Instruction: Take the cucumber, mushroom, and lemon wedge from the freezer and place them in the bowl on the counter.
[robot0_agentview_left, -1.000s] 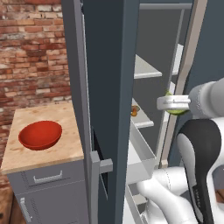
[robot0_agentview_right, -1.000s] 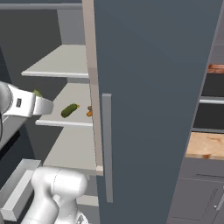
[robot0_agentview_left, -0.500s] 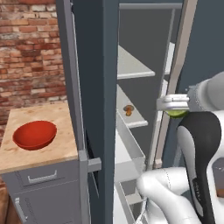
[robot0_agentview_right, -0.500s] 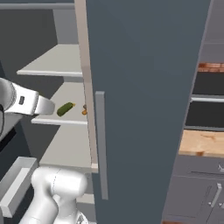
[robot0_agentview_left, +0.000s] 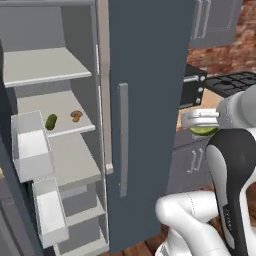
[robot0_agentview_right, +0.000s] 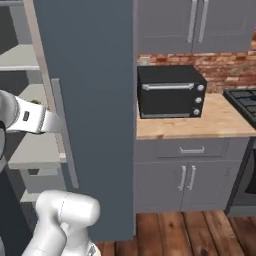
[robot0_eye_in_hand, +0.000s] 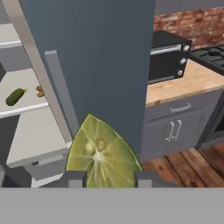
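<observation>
While the hand (robot0_eye_in_hand: 107, 178) pinches the lemon wedge (robot0_eye_in_hand: 101, 153) beside the freezer (robot0_agentview_left: 145, 100), it should hold tight until the wedge is over the bowl.

Lemon wedge (robot0_eye_in_hand: 101, 154) in tool; cucumber (robot0_agentview_left: 51, 121), mushroom (robot0_agentview_left: 76, 116) on freezer (robot0_agentview_left: 145, 75) shelf

White arm rises from the base, bends at a dark elbow joint, wrist held roughly level at mid height; hand (robot0_eye_in_hand: 107, 178) has both dark fingertips (robot0_eye_in_hand: 74, 178) closed against the lemon wedge (robot0_eye_in_hand: 101, 153), gripping it between them, clear of any surface.
</observation>
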